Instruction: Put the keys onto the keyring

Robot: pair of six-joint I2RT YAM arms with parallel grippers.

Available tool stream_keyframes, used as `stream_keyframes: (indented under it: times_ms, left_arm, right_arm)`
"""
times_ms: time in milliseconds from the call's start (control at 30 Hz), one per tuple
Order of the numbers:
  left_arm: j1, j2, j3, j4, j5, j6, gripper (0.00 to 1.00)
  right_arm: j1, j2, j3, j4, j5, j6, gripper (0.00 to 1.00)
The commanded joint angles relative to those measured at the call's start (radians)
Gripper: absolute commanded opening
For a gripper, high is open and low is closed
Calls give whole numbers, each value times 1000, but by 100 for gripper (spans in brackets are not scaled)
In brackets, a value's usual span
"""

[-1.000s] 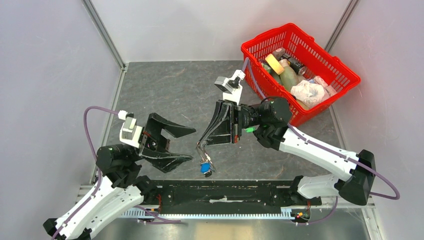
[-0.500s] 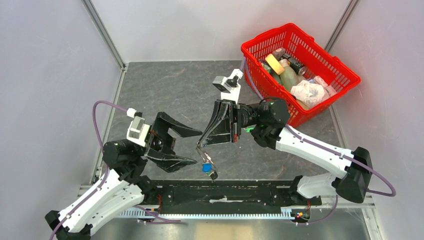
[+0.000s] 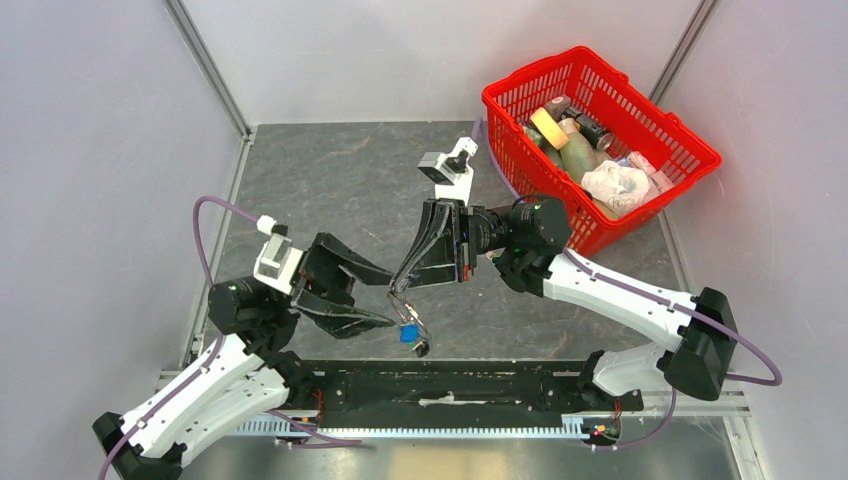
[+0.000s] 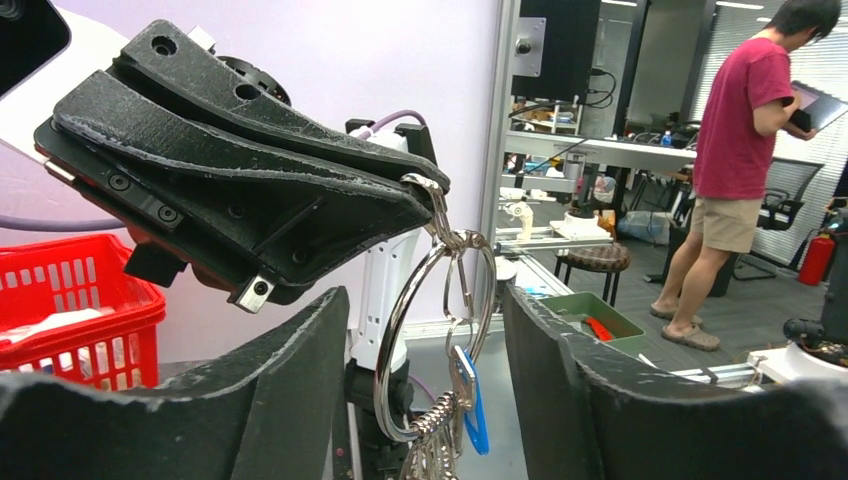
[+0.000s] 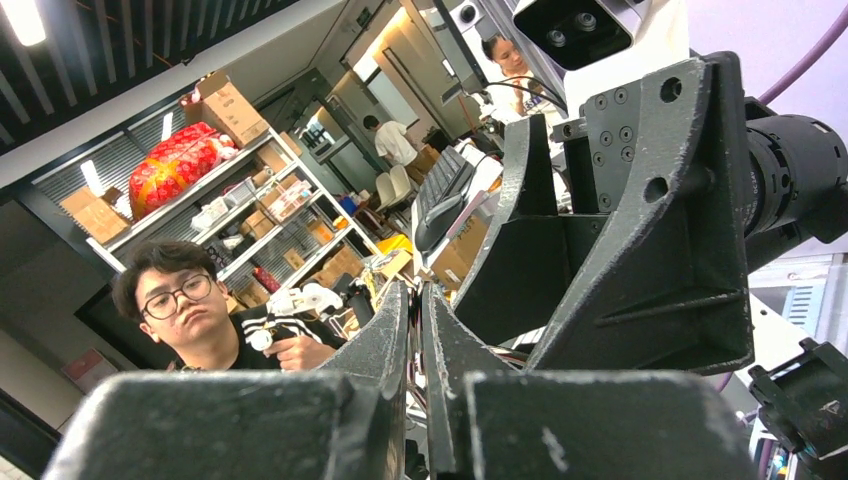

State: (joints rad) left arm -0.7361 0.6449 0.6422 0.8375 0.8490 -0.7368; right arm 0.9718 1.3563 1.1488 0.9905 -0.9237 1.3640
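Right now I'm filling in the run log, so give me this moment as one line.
right jaws: shut on keyring, held aloft | left jaws: open, keyring seen between them | keys: hanging below keyring

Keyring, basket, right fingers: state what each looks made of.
Keyring: thin silvery wire with bright glints, likely polished metal. Basket: glossy red open lattice, apparently moulded plastic. Right fingers: matte black with a rough, grainy surface and ragged edges, probably printed plastic, though the look leaves that open.

The keys (image 4: 432, 458) hanging from the keyring (image 4: 380, 360) are cut off by the bottom edge.
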Motion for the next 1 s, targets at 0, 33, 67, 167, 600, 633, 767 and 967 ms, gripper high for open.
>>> stream_keyframes:
  times_ms: [0, 33, 67, 167, 600, 633, 767, 967]
  left_arm:
    - [3, -1, 33, 38, 28, -25, 60]
    - [3, -2, 34, 37, 30, -26, 56]
    - [3, -3, 34, 36, 30, -26, 51]
    - [3, -3, 36, 37, 41, -29, 41]
    - [1, -7, 37, 68, 48, -49, 2]
    - [1, -10, 38, 70, 46, -50, 2]
    - [1, -18, 37, 78, 48, -57, 2]
    - [1, -32, 33, 78, 51, -58, 2]
  right_arm:
    - [5, -1, 62, 83, 3, 27, 0]
    - [5, -1, 63, 83, 3, 27, 0]
    - [5, -2, 65, 83, 3, 27, 0]
    - [5, -1, 66, 82, 4, 27, 0]
    - [6, -6, 51, 104, -11, 18, 8]
    - [7, -11, 46, 105, -14, 9, 18]
    - [2, -77, 26, -5, -35, -100, 97]
    - [-8, -266, 24, -521, 65, -507, 97]
